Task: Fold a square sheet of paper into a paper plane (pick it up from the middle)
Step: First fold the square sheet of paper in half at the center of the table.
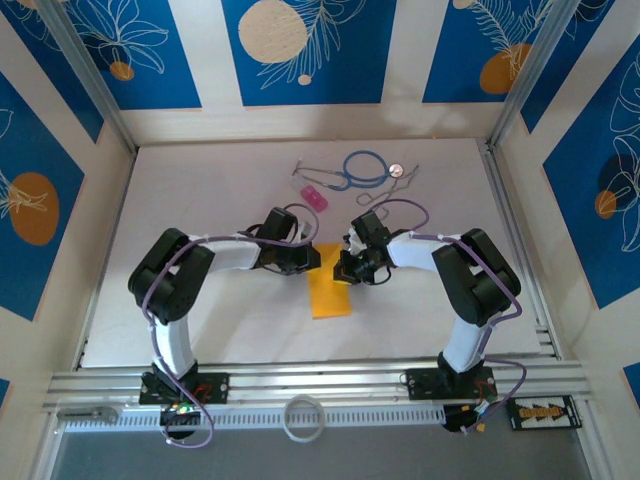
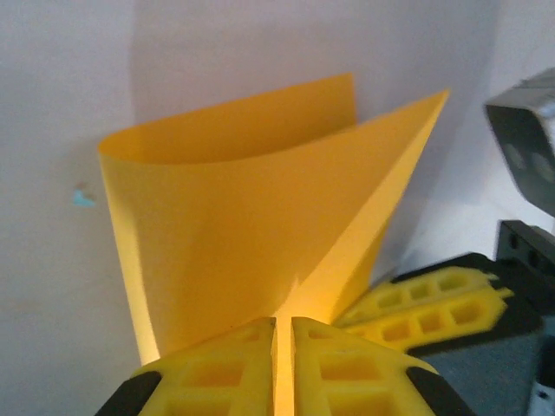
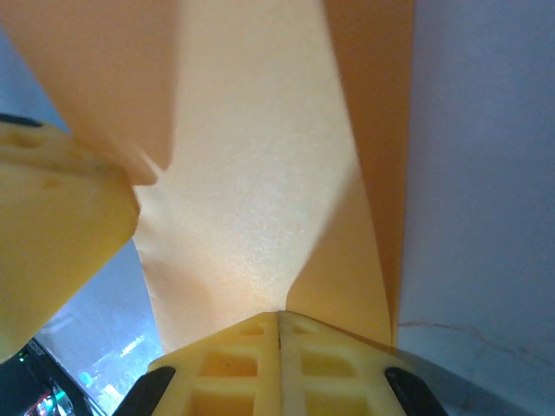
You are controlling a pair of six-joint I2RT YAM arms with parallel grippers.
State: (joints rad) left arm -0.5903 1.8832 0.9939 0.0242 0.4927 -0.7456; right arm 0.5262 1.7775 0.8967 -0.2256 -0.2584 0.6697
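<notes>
Both hands meet mid-table over the orange-yellow sheet of paper (image 1: pixel 331 296). My left hand (image 2: pixel 284 347) is slightly open around the sheet, with the paper loose in the slit between its yellow fingers (image 2: pixel 347 373). Ahead of it the sheet rises curled: one flap bows at the back, and a creased flap slants up to a corner on the right. My right hand (image 3: pixel 279 342) is clamped on the paper, the sheet fanning up from its closed fingers. In the left wrist view I see the right hand's fingers (image 2: pixel 434 308) just beside the sheet's lower right. From above, the sheet reaches toward me from between the hands, over the white table (image 1: pixel 220 310). A pink block (image 1: pixel 314 197) and a blue cable loop (image 1: pixel 365 168) sit on the far side, close together.
</notes>
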